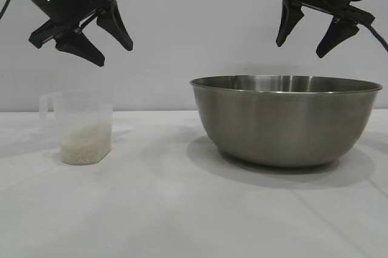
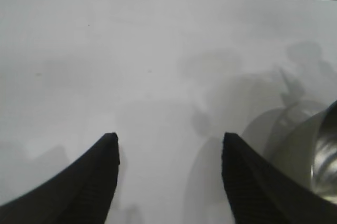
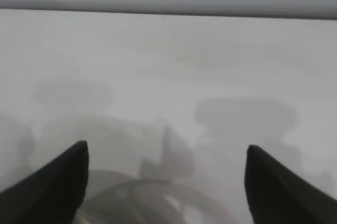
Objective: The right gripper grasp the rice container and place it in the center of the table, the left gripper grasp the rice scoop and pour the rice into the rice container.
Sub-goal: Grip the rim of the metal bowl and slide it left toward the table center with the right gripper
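The rice container (image 1: 285, 119), a large steel bowl, stands on the white table (image 1: 170, 209) at the right. Its rim shows in the right wrist view (image 3: 158, 203) and its edge in the left wrist view (image 2: 324, 155). The rice scoop (image 1: 82, 128), a clear cup with a loop handle, stands at the left with rice (image 1: 83, 146) in its bottom. My right gripper (image 1: 300, 49) hangs open and empty above the bowl; it also shows in its wrist view (image 3: 166, 153). My left gripper (image 1: 115, 55) hangs open and empty above the scoop; it also shows in its wrist view (image 2: 168, 140).
A plain pale wall (image 1: 200, 22) stands behind the table. Bare tabletop lies between the scoop and the bowl and in front of both.
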Available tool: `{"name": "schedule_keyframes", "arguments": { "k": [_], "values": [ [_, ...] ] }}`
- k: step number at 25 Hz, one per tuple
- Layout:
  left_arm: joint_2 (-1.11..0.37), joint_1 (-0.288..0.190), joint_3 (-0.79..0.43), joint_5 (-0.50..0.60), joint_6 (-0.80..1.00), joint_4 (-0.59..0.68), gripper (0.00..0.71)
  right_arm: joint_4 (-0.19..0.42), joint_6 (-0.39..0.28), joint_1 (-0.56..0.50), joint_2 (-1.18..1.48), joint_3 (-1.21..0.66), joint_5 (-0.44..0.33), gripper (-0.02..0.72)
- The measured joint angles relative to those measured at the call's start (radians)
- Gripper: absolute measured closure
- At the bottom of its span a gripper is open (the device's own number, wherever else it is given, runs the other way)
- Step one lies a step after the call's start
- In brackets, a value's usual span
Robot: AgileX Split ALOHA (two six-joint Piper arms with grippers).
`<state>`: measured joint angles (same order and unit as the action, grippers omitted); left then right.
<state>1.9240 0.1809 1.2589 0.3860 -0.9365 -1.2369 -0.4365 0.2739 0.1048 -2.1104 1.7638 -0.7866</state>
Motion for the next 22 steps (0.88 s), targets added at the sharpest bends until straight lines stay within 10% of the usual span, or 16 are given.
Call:
{"name": "schedule_keyframes", "arguments": {
  "k": [15,22],
  "values": [
    [0.000,0.000,0.002,0.000,-0.003,0.000,0.312,0.000,0.002,0.000,0.000,0.000,-0.015,0.142],
    [0.000,0.000,0.002,0.000,-0.003,0.000,0.312,0.065,-0.010,0.000,-0.002,0.089,-0.212,0.142]
  ]
}}
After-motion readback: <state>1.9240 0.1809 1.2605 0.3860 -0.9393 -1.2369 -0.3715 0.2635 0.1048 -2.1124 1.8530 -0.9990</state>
